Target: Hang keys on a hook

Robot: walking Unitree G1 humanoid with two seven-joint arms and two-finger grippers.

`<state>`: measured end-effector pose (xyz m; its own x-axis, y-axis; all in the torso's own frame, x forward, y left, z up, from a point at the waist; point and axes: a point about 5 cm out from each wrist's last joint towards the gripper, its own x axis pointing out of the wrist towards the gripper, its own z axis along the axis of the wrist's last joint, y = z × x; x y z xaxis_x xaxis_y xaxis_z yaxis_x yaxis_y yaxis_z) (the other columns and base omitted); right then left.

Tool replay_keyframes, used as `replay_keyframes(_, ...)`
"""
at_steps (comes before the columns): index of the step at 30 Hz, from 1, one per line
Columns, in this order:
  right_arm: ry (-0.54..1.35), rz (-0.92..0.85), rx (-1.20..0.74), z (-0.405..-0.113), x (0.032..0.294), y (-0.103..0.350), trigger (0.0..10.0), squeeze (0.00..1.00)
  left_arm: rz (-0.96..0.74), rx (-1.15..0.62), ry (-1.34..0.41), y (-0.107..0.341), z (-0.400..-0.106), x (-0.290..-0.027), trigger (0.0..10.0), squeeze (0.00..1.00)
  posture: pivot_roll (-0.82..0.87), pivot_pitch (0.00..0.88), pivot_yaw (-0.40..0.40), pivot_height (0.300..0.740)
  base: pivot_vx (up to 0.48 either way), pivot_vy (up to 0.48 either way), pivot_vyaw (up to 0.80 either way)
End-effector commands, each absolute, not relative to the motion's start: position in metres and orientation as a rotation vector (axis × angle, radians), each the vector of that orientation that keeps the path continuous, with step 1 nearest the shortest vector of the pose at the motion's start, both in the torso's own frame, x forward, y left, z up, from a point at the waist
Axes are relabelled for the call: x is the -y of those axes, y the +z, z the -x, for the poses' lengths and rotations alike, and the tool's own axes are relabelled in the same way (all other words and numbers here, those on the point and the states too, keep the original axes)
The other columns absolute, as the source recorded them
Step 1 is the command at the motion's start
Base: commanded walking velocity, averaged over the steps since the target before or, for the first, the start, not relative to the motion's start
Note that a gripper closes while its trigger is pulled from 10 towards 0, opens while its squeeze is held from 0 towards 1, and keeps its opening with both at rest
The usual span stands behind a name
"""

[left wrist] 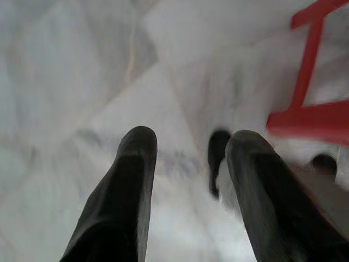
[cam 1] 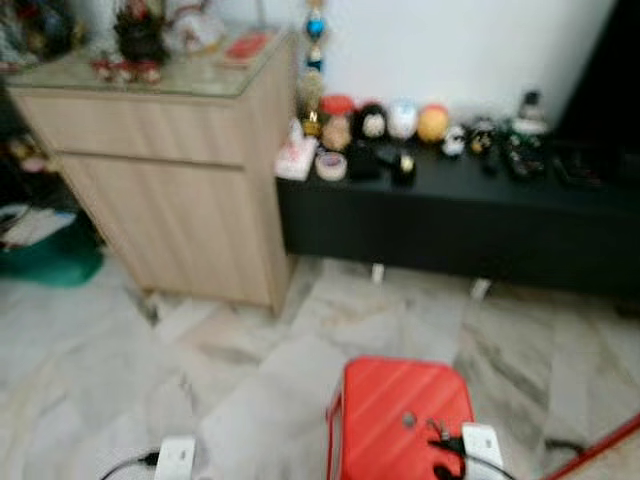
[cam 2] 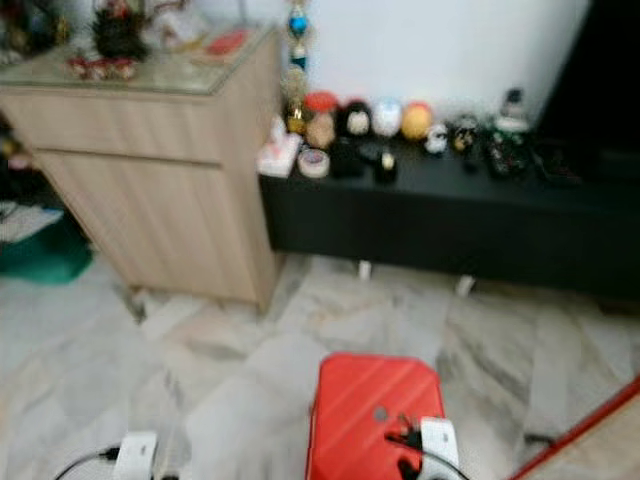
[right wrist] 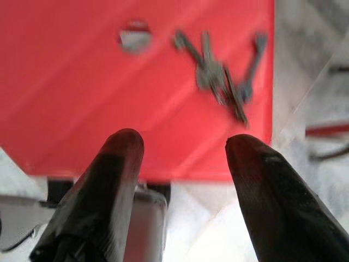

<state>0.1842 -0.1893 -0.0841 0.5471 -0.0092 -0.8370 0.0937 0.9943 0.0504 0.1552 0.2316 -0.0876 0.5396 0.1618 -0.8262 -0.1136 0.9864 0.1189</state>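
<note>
- Nearest the head camera, at the bottom centre of the frame, stood a red stool with a ribbed plastic top, on the grey-veined marble floor.
- A bunch of keys lay flat on the stool's top, close to one edge, with a small round hole through the plastic a little apart from them.
- The right gripper hovered over the stool's edge, its two black fingers spread wide with nothing between them and the keys lying beyond the tips.
- The left gripper hung over bare marble beside the stool's red legs, its fingers likewise parted and empty.
- In the upper left of the blurred head view stood a light wooden cabinet with ornaments on its glass top.
- To its right ran a low black bench along the white wall, lined with small figurines.
</note>
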Motion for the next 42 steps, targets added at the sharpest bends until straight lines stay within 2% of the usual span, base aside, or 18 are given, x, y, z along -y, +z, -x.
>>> replay_keyframes(1, -0.085, -0.105, -0.987, -0.18, 0.189, -0.086, 10.0, 0.0, -0.051, -0.994, 0.162, -0.088, -0.155, -0.231, 10.0, 0.0, 0.03, 0.0, -0.023, 0.74, 0.0, 0.0, 0.0)
replay_keyframes(6, -0.131, -0.092, -0.932, -0.182, 0.192, -0.084, 10.0, 0.0, -0.048, -0.965, 0.164, -0.086, -0.158, -0.231, 10.0, 0.0, 0.03, 0.0, -0.023, 0.74, 0.0, 0.0, 0.0)
replay_keyframes(14, -0.216, -0.101, -0.76, -0.188, 0.197, -0.075, 10.0, 0.0, -0.068, -0.635, 0.153, -0.05, -0.208, -0.245, 10.0, 0.0, 0.02, 0.0, -0.021, 0.74, 0.0, 0.0, 0.0)
replay_keyframes(16, -0.224, -0.13, -0.717, -0.189, 0.197, -0.073, 10.0, 0.0, -0.098, -0.48, 0.13, -0.029, -0.229, -0.247, 10.0, 0.0, 0.02, 0.0, -0.019, 0.74, 0.0, 0.0, 0.0)
replay_keyframes(20, -0.242, -0.155, -0.674, -0.188, 0.198, -0.071, 10.0, 0.0, -0.07, -0.279, 0.097, -0.001, -0.25, -0.242, 10.0, 0.0, 0.01, 0.0, -0.019, 0.74, 0.0, 0.0, 0.0)
replay_keyframes(21, -0.242, -0.144, -0.622, -0.197, 0.2, -0.065, 10.0, 0.0, -0.084, -0.238, 0.073, 0.005, -0.253, -0.237, 10.0, 0.0, 0.01, 0.0, -0.02, 0.74, 0.0, 0.0, 0.0)
replay_keyframes(22, -0.242, -0.13, -0.535, -0.214, 0.204, -0.052, 10.0, 0.0, -0.094, -0.206, 0.057, 0.008, -0.255, -0.234, 10.0, 0.0, 0.01, 0.0, -0.02, 0.74, 0.0, 0.0, 0.0)
replay_keyframes(23, -0.23, -0.095, -0.362, -0.244, 0.208, -0.024, 10.0, 0.0, -0.12, -0.185, 0.052, 0.01, -0.254, -0.23, 10.0, 0.0, 0.01, 0.0, -0.02, 0.74, 0.0, 0.0, 0.0)
replay_keyframes(24, -0.224, -0.091, -0.314, -0.25, 0.209, -0.016, 10.0, 0.0, -0.12, -0.171, 0.053, 0.012, -0.254, -0.228, 10.0, 0.0, 0.01, 0.0, -0.02, 0.74, 0.0, 0.0, 0.0)
replay_keyframes(32, -0.113, -0.021, -0.176, -0.254, 0.204, 0.003, 10.0, 0.0, -0.089, -0.063, 0.049, 0.024, -0.238, -0.212, 10.0, 0.0, 0.02, 0.0, -0.039, 0.74, 0.0, 0.0, 0.0)
replay_keyframes(42, -0.13, -0.031, -0.195, -0.255, 0.202, 0.001, 10.0, 0.0, -0.101, -0.042, 0.051, 0.031, -0.245, -0.21, 10.0, 0.0, 0.02, 0.0, -0.042, 0.74, 0.0, 0.0, 0.0)
